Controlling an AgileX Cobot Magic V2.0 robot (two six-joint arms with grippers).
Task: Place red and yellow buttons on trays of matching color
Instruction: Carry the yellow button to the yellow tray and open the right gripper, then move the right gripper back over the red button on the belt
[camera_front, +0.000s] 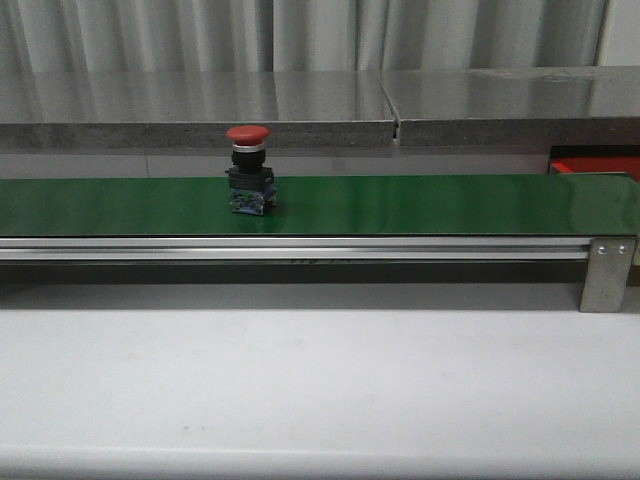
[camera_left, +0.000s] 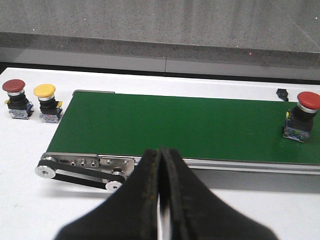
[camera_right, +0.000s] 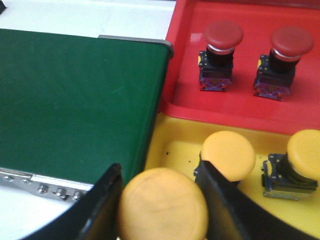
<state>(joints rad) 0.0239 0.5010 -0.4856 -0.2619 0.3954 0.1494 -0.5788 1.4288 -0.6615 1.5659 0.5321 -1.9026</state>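
Yellow mushroom-cap push button is clamped between the black fingers of my right claw, suspended over the near edge of the flat yellow plastic tray, which already carries two yellow buttons and adjoins the flat bright red tray bearing two red ones. My left claw is pressed together and holds nothing, while a red mushroom-cap button stands upright on the long green conveyor belt. Judged rigid, light and top-heavy with a smooth domed cap, each button is best gripped at the dark square body beneath the cap.
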